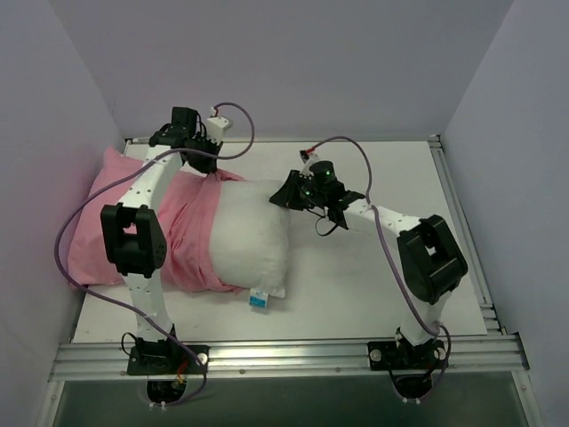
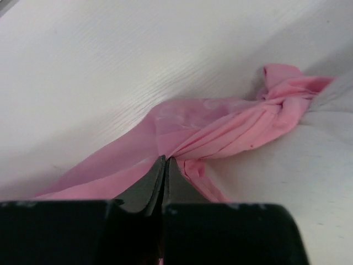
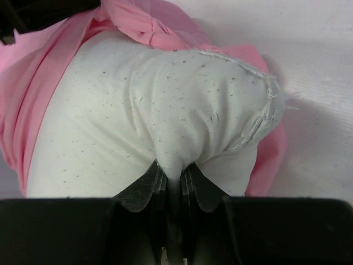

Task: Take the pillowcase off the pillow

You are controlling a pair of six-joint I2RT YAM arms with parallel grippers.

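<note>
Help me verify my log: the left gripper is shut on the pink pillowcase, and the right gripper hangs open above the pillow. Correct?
No. The right gripper is not open: the right wrist view shows it shut on a pinch of the white pillow. The left gripper is indeed shut on the pink pillowcase.

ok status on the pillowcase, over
Left end effector shut on pillowcase. Right end effector shut on pillow corner. Pillow about half out of the case. No obstruction seen.
</note>
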